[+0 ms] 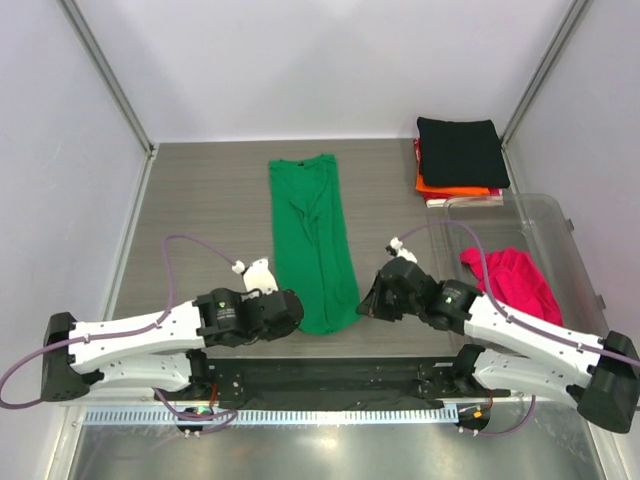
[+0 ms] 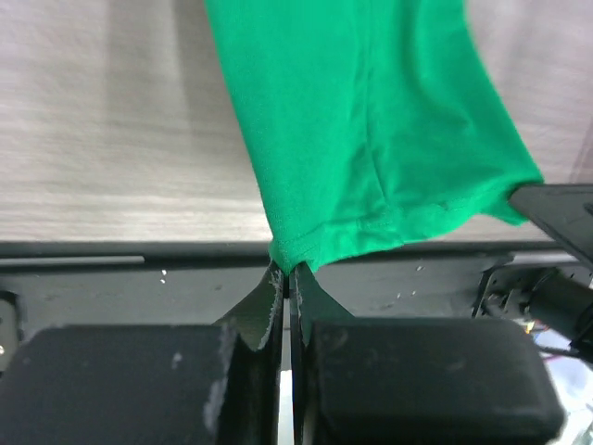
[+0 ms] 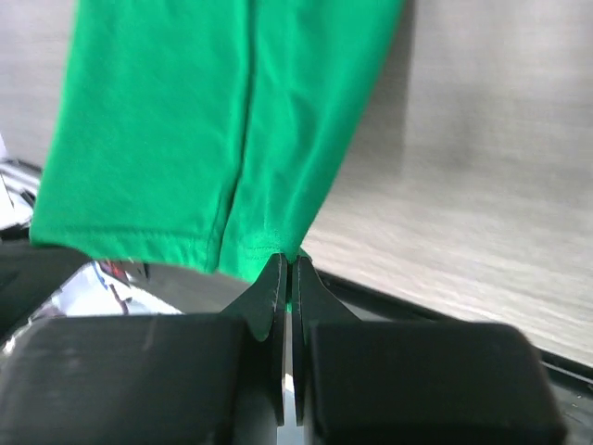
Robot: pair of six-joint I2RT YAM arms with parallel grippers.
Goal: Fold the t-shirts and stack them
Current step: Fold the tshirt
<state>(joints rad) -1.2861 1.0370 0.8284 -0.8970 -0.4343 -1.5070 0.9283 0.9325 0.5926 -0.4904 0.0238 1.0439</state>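
Observation:
A bright green t-shirt (image 1: 312, 235) lies as a long narrow strip down the middle of the table, folded lengthwise. My left gripper (image 1: 296, 312) is shut on its near left corner (image 2: 289, 252). My right gripper (image 1: 362, 306) is shut on its near right corner (image 3: 278, 243). A folded stack with a black t-shirt (image 1: 460, 150) on top and orange and red ones under it sits at the back right. A magenta-pink t-shirt (image 1: 512, 280) lies crumpled in the clear bin.
The clear plastic bin (image 1: 560, 225) stands at the right side of the table. The black base rail (image 1: 330, 378) runs along the near edge under both grippers. White walls close in the table on the left, back and right.

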